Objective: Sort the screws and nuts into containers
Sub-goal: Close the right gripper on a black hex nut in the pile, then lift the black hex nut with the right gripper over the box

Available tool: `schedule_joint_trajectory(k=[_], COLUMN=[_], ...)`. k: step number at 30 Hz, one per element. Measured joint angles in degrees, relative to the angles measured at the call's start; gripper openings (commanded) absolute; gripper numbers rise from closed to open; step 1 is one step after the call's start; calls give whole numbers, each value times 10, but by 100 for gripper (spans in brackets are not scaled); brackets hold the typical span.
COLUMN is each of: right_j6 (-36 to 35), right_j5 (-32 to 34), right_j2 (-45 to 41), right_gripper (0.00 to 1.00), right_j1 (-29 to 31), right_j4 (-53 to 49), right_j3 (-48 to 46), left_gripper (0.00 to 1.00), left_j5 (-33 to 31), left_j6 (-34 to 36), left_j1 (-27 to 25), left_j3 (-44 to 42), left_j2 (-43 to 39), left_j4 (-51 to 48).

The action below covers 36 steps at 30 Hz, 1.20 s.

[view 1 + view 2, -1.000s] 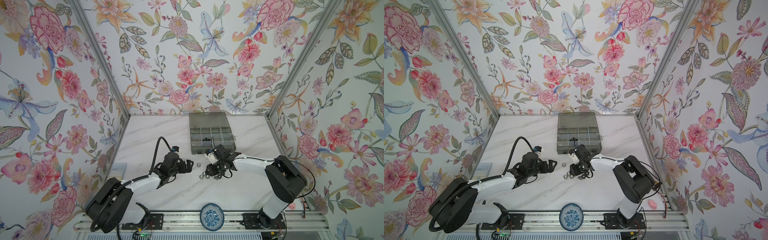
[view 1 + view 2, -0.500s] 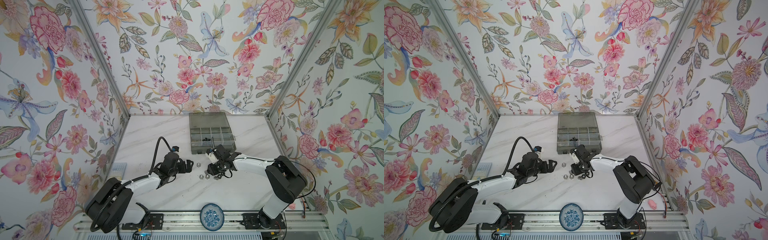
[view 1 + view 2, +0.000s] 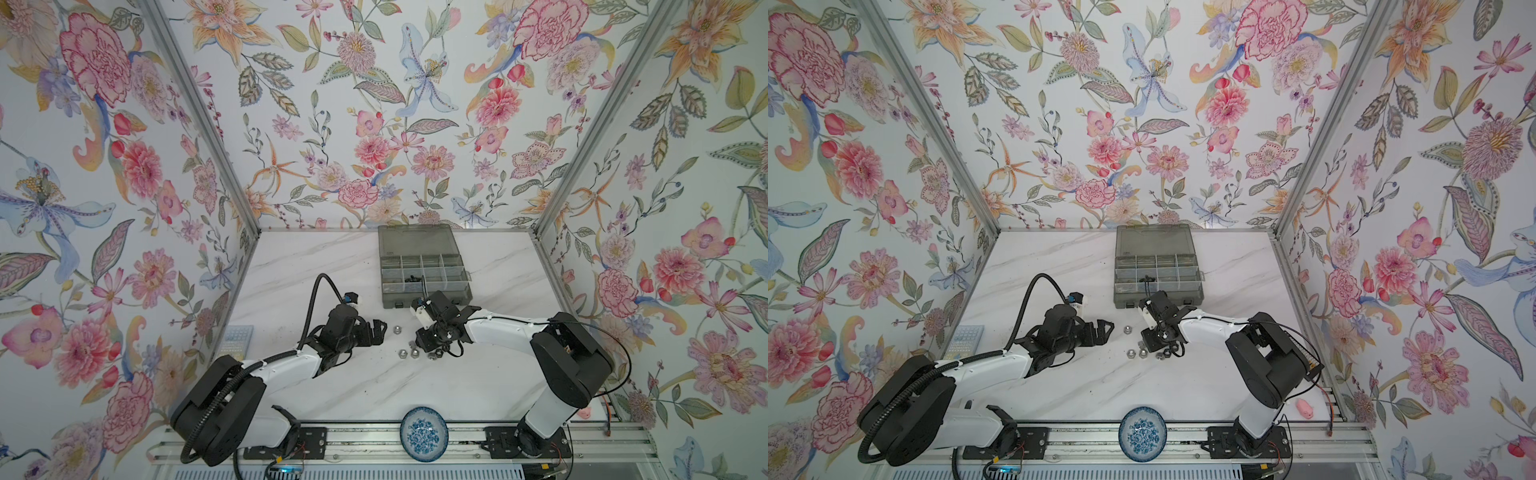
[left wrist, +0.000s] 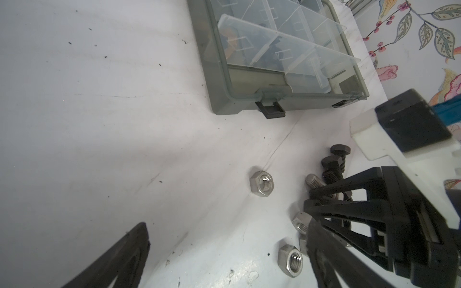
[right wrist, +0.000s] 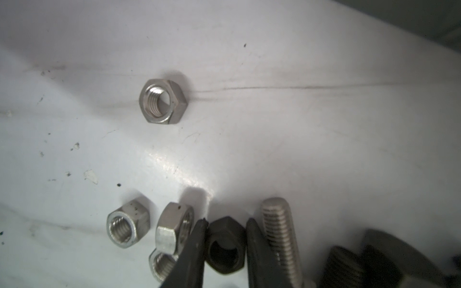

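Setting: white marbled table [image 3: 415, 386] inside flowered walls [image 3: 374, 104]; dark specks on the surface.
Left pincer [image 3: 381, 331]: low over the table, left of centre, jaws spread wide, nothing between them.
Lone nut [image 3: 396, 329]: silver hex, flat on the table just beside the left pincer's tips, apart from the other pieces.
Silver nuts [image 5: 172, 232]: three in a tight group on the table, between the two pincers; one stands on edge, touching another.
Right pincer [image 5: 227, 221]: down at the table right of that group, closed about the black nut, one finger at each flank.
Black nut [image 5: 225, 249]: hex, resting on the table between those fingers, just beside the silver nuts.
Silver screw [image 5: 282, 232]: lying flat along the outer side of one finger.
Black screws [image 4: 334, 162]: a few lying together on the table, between the right pincer and the box.
Box [image 3: 428, 300]: grey, at the back of the table, lid [image 3: 417, 245] laid open; small dark pieces in a middle compartment, too small to identify.
Dish [image 3: 424, 433]: blue and white, at the front edge, well apart from the hardware.
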Motion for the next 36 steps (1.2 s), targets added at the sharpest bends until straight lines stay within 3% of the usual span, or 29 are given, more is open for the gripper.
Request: schedule_joint_trajectory(k=[7, 16, 24, 29, 36], right_j6=[-2, -7, -23, -38, -58], right_j5=[13, 17, -13, -47, -67], right_j2=[-4, -10, -20, -39, -40], right_gripper=[28, 12, 10, 10, 9], right_j1=[5, 9, 2, -28, -125], right_j4=[-10, -20, -56, -58, -59], right_j3=[-1, -1, 28, 82, 181], left_gripper=[99, 99, 99, 99, 99], left_j5=[0, 0, 0, 0, 0], left_j6=[0, 0, 0, -4, -4], left_j1=[0, 0, 0, 0, 0], left_j3=[0, 0, -1, -2, -2], left_j2=[0, 0, 0, 0, 0], left_j4=[0, 0, 1, 1, 1])
